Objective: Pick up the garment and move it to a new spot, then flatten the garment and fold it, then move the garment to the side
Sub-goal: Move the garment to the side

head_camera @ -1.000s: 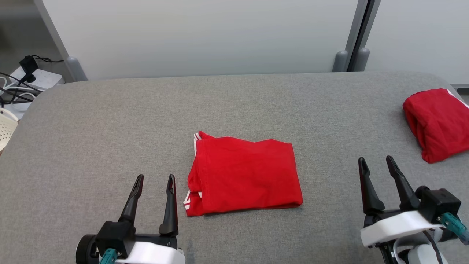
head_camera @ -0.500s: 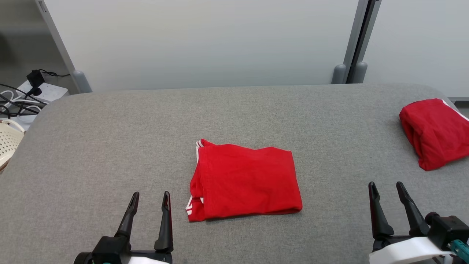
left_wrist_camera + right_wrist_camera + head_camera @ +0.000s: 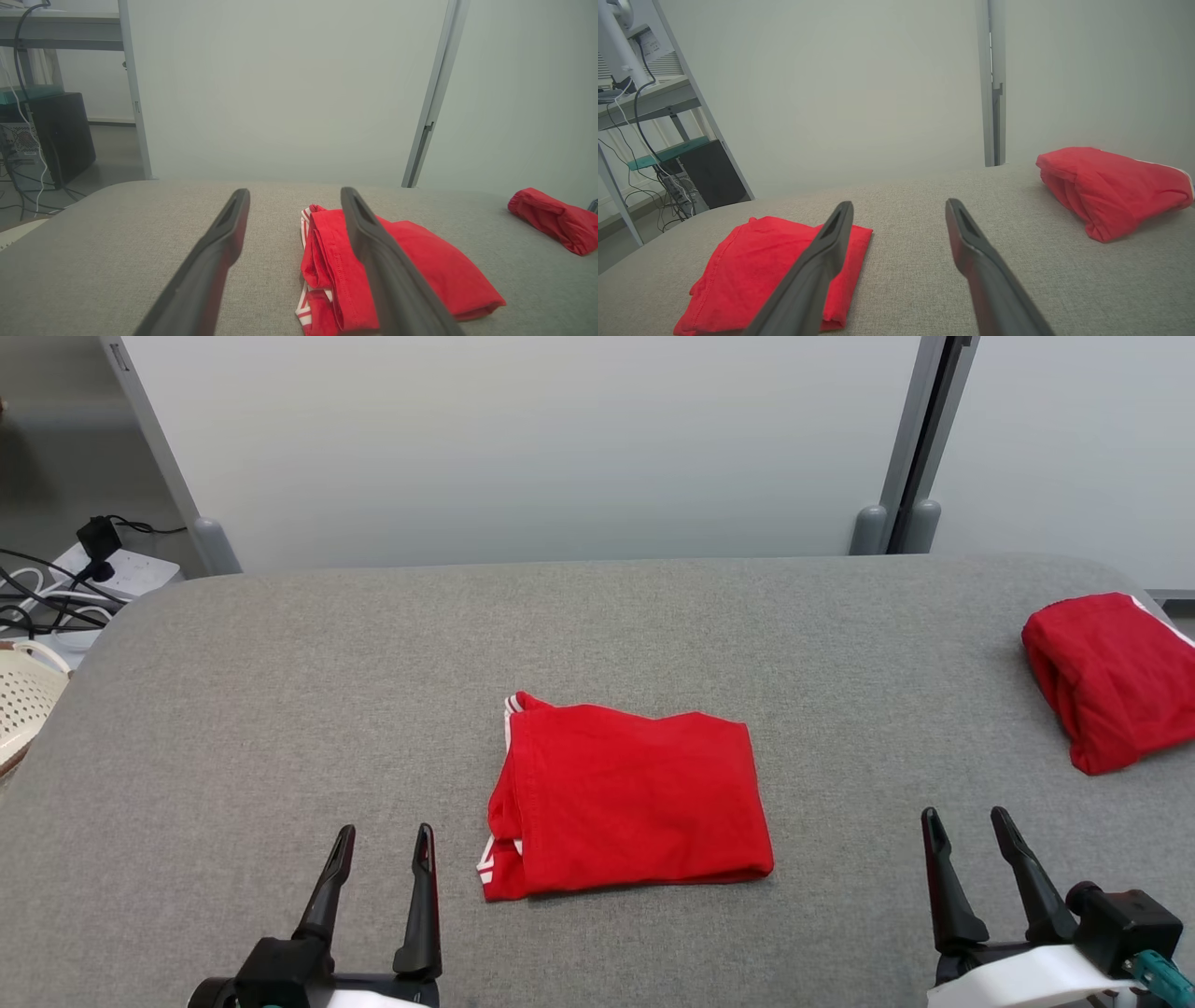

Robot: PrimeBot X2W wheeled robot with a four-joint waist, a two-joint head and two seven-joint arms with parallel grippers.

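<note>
A red garment with white trim lies folded into a rough rectangle in the middle of the grey padded table. In the left wrist view the garment sits just right of my fingers, and in the right wrist view the garment lies to the left. My left gripper stands open at the lower left, a short way left of the cloth and apart from it. My right gripper stands open at the lower right, well clear of the cloth. Both hold nothing.
A second folded red garment rests at the table's far right edge. A white basket and a power strip with cables sit on the floor beyond the left edge. Pale partition panels stand behind the table.
The head camera has tilted, shifting the whole scene lower. Both grippers have drawn back toward the near edge of the table. The folded garment has stayed in place.
</note>
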